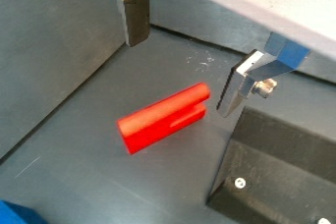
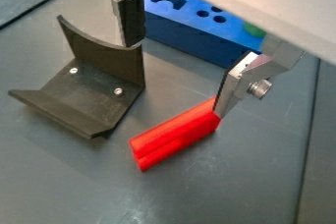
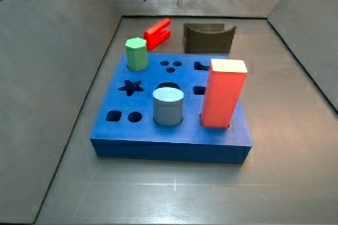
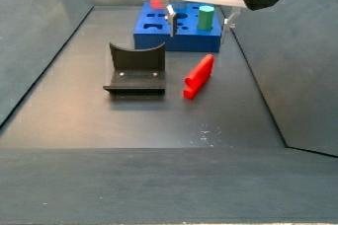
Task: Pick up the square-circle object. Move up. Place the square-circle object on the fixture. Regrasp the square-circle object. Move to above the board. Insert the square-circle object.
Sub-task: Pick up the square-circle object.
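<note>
The square-circle object [image 2: 174, 138], a small bright red peg, lies flat on the dark floor beside the fixture [image 2: 85, 81]. In both wrist views my gripper [image 1: 188, 56] hangs open above the peg's end, one finger [image 1: 243, 81] close to that end, and nothing is held. The peg [image 3: 158, 34] lies left of the fixture [image 3: 208, 38], behind the blue board [image 3: 172, 135]. In a side view the gripper [image 4: 199, 14] hovers over the peg [image 4: 199, 76], with the fixture [image 4: 136, 69] beside it and the board [image 4: 179, 34] behind.
On the board stand a green peg [image 3: 136, 53], a grey-blue cylinder [image 3: 168, 106] and a tall red-orange block [image 3: 224, 93]. Grey walls [image 3: 79, 61] enclose the floor on the sides and back.
</note>
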